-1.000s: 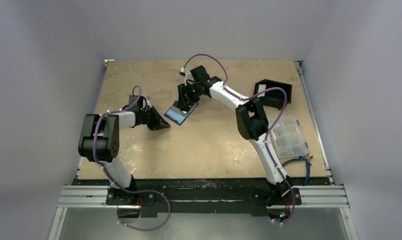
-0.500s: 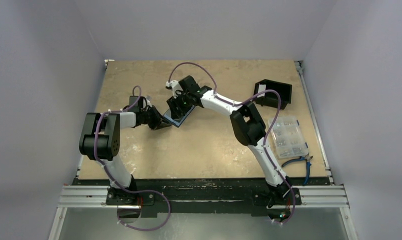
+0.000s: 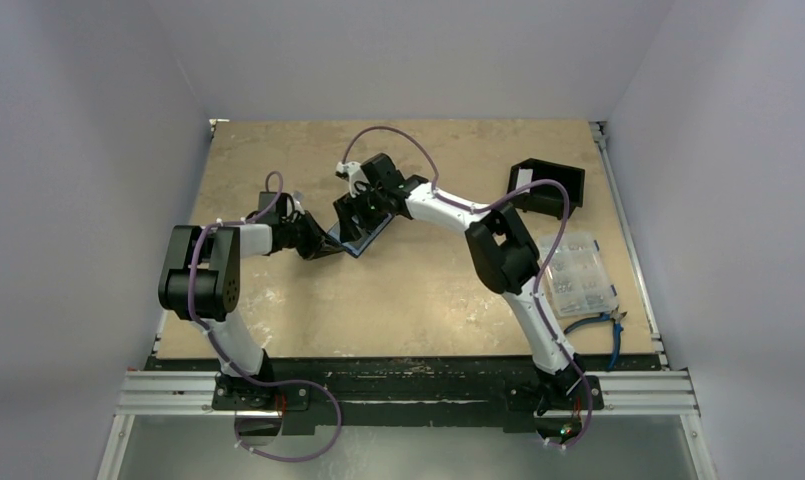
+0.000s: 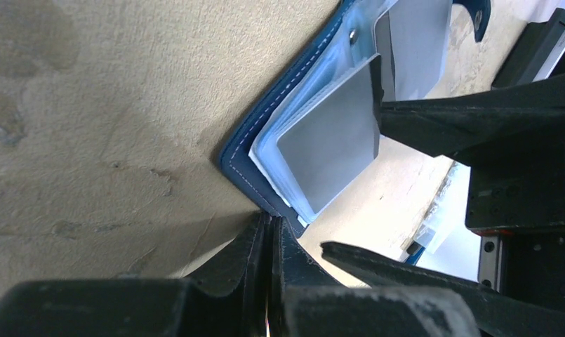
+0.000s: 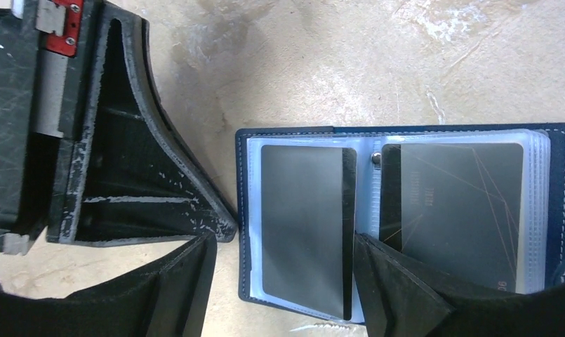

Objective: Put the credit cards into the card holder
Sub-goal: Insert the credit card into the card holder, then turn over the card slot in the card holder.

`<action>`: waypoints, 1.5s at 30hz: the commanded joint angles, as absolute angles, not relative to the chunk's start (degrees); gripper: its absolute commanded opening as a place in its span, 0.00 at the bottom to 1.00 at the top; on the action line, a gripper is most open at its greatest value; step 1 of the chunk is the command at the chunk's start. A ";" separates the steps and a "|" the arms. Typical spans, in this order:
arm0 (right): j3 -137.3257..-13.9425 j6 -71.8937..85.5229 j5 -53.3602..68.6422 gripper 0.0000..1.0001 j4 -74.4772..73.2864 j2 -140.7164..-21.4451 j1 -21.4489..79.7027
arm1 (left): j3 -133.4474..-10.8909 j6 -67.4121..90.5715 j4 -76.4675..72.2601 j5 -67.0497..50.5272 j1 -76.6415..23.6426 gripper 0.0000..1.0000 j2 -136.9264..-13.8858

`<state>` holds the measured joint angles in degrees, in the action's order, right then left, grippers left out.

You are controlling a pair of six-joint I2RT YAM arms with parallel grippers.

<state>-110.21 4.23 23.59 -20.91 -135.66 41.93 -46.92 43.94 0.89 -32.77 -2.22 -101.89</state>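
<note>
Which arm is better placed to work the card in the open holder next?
Right, probably. The right gripper hangs over the open card holder with jaws apart astride the grey card; the left gripper is shut at the holder's edge.

Navy card holder (image 5: pixel 561 189) lies open (two grey cards (image 5: pixel 304 225) showing inside).

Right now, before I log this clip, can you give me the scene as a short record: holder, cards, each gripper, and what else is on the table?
card holder: open flat on table, clear sleeves showing
left gripper: shut, tip at the holder's edge
near card: dark grey, on the page beside the left gripper
far card: dark grey, on the other page
right gripper: open, fingers straddling the near card
elsewhere: black open box, clear compartment box, blue-handled tool, right side of table
</note>
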 commanded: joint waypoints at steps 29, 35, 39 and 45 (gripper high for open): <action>-109.16 13.18 24.99 0.48 -19.36 -134.65 40.03 | -45.14 41.09 6.95 -30.54 -1.52 0.03 -91.75; -108.30 13.01 21.99 0.46 -19.40 -135.61 39.82 | -45.30 41.90 6.37 -31.76 -1.49 0.05 -91.00; -106.97 13.31 21.28 0.45 -18.93 -135.86 39.52 | -45.18 43.96 3.57 -33.03 -1.45 0.07 -91.41; -103.99 14.61 24.05 0.41 -16.37 -136.03 39.17 | -44.42 49.73 -4.83 -34.70 -1.46 0.19 -93.62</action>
<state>-106.83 13.65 23.92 -17.04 -135.83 39.40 -45.08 44.93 3.40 -32.27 -1.89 -93.03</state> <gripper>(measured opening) 0.415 0.157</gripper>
